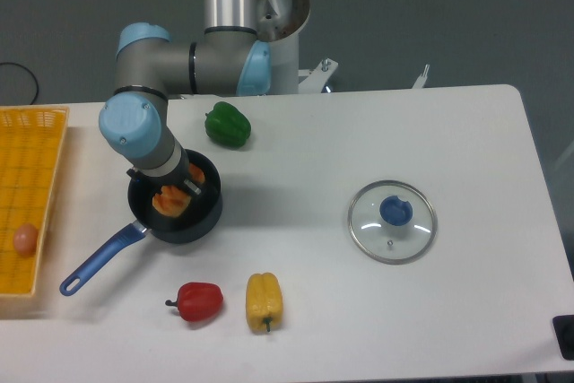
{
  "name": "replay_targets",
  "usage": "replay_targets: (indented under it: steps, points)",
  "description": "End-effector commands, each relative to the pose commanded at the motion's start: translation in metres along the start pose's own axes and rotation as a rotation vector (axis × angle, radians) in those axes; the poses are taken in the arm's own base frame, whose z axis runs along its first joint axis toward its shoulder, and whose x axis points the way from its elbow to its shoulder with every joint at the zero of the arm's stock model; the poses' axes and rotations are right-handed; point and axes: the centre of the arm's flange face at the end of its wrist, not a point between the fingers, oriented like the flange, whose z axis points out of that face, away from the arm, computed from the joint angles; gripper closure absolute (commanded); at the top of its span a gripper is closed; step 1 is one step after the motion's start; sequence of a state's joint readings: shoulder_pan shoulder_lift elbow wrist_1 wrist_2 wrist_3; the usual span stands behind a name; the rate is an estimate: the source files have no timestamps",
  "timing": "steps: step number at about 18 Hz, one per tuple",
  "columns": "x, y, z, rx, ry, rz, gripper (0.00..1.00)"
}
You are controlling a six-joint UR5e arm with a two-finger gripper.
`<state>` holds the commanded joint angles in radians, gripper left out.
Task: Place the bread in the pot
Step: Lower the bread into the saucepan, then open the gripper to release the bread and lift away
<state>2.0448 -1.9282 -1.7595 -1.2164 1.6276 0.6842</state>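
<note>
- The bread (169, 200), a golden-orange toy slice, sits inside the mouth of the pot (206, 218), low between the walls and toward the near-left of the bowl; whether it rests on the pot floor or hangs just above it cannot be told from this overhead angle.
- The gripper (179, 187) reaches down into the pot over the slice, its wrist hiding the fingertips; whether the jaws are clenched on the bread or already released cannot be told.
- Judged from this, the step in hand is the release: the slice is within the rim, so the jaws should part only as far as needed and the arm should rise straight up, clear of the far wall.
- A sideways pull looks risky, since the dark saucepan is light and its long blue handle (97, 263) juts toward the near-left edge of the bench (430, 132), where a nudge could swing it.
- Around the pot lie a green pepper (227, 125) just behind, a red pepper (197, 300) and a yellow pepper (264, 300) near the front, all apart from it.
- The glass lid (392, 221) with its blue knob lies well apart to the right.
- A yellow basket (36, 145) at the left edge holds a small pinkish ball (25, 239).
</note>
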Motion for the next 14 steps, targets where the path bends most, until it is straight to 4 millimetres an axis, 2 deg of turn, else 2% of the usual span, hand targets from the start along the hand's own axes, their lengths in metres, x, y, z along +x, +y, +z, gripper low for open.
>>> replay_targets:
  steps: [3, 4, 5, 7, 10, 14]
  points:
    - [-0.0011, -0.0008, 0.0016, -0.004, -0.003, -0.001, 0.40]
    - [-0.0016, -0.0014, 0.0016, -0.003, -0.004, 0.000, 0.36]
    - [-0.0021, -0.0017, 0.0011, 0.000, -0.008, 0.000, 0.26]
    - [-0.0024, -0.0022, 0.0005, 0.005, -0.010, -0.001, 0.23]
    - [-0.0027, -0.0020, -0.0010, 0.006, -0.015, 0.001, 0.12]
    - [-0.0041, -0.0032, -0.0076, 0.015, -0.022, 0.001, 0.12]
